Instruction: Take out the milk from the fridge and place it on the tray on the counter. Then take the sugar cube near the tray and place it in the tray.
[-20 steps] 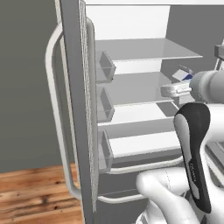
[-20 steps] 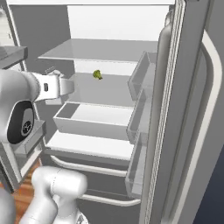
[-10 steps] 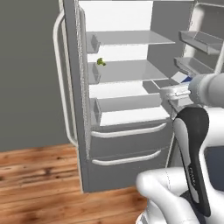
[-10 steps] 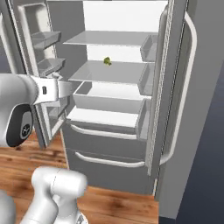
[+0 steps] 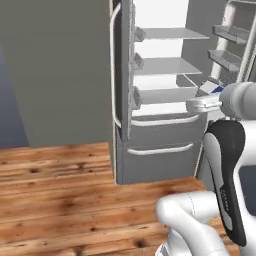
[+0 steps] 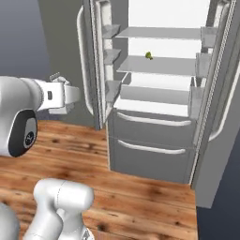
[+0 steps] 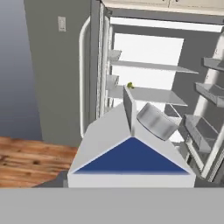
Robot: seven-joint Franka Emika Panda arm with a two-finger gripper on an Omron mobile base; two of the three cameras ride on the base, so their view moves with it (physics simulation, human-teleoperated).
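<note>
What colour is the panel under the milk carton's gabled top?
Deep blue on the white milk carton, clearest in the hand view.

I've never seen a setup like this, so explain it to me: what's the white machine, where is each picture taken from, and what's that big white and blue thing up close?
It is a white robot arm on a driving base, in a rendered kitchen. Two cameras sit behind the arm, left and right, looking at the open fridge. The third sits on the hand. The close-up thing is the milk, a gabled carton with a blue band, apparently carried by the gripper; its fingertips are hidden. A small green item sits on a shelf.
</note>
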